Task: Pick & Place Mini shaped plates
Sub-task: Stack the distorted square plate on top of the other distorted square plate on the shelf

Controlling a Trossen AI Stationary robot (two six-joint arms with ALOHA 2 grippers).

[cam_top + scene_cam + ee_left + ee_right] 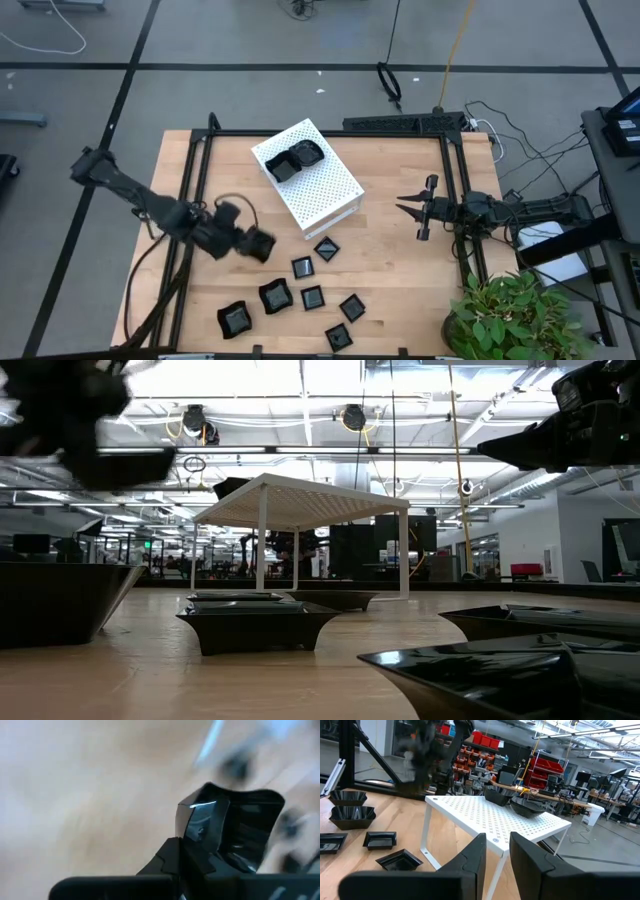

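Clearly tilted, a mini plate (235, 827) sits in the left pincer (192, 857).

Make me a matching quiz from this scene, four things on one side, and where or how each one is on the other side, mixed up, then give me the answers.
Things:
1. left hand
2. right hand
3. white perforated box
4. two black plates

Place or state:
A. on top of the box, at its far end
B. empty, parked near the table's right edge
C. shut on a black plate, lifted off the table
D. standing on the wooden table, beyond the loose plates

Pairs: 1-C, 2-B, 3-D, 4-A
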